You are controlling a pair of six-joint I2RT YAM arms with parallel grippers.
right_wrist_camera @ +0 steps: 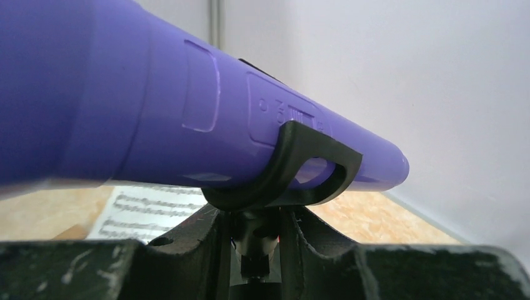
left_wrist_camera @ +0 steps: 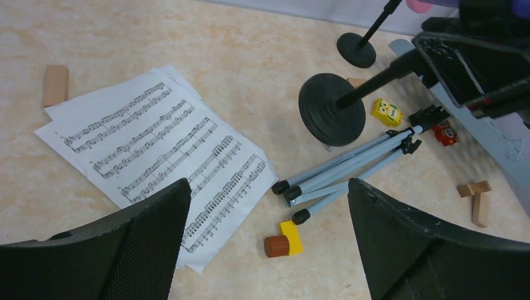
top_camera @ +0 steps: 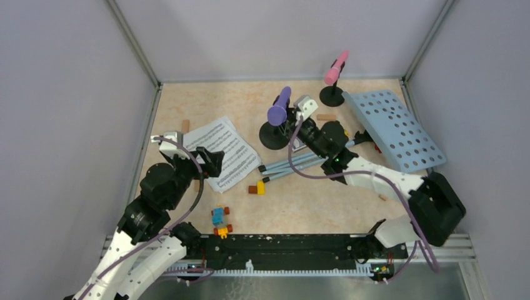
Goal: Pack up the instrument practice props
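The purple microphone (top_camera: 279, 106) (right_wrist_camera: 187, 106) sits in the clip of a black round-based mic holder (top_camera: 273, 135) (left_wrist_camera: 331, 119). My right gripper (top_camera: 295, 127) (right_wrist_camera: 255, 231) is shut on the holder's stem just below the clip. The pink microphone (top_camera: 335, 69) stands in the second holder (top_camera: 332, 97) (left_wrist_camera: 357, 50) at the back. The pale blue music desk (top_camera: 394, 128) lies on its side, its tripod legs (top_camera: 294, 165) (left_wrist_camera: 344, 172) folded together. My left gripper (top_camera: 212, 161) (left_wrist_camera: 269, 206) hangs open above the edge of the white sheet-music pages (top_camera: 222, 153) (left_wrist_camera: 156, 150).
A red cylinder and yellow brick (top_camera: 256, 188) (left_wrist_camera: 282, 242) lie beside the tripod feet. Blue and orange bricks (top_camera: 219, 222) sit near the front rail. Wooden blocks (left_wrist_camera: 55, 84) (left_wrist_camera: 476, 197) and a yellow face brick (left_wrist_camera: 387, 112) are scattered. Grey walls close three sides.
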